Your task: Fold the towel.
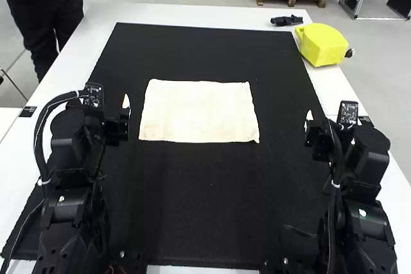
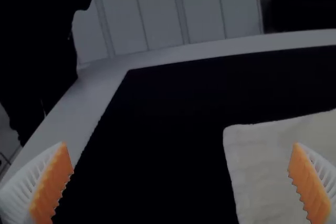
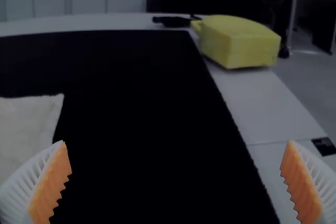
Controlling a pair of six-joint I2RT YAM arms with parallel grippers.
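High view: flat white cloth towel (image 1: 199, 112) lies spread on big black mat (image 1: 205, 203), btwn the two arms. L gripper (image 1: 127, 115) is near its side; R gripper (image 1: 309, 126) is well apart from it. Yellow boxy thing (image 1: 320, 44) sits past the mat, w/ small black thing (image 1: 286, 20) near.

L wrist view: fingers (image 2: 52, 184) wide apart, towel edge near.

R wrist view: fingers (image 3: 51, 184) wide apart too.

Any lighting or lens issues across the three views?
High view: bright, towel nearly white with faint surface detail. Both wrist views: dim, black mat reads almost solid black. Left wrist view: far edge of the white table bows, probably lens distortion.
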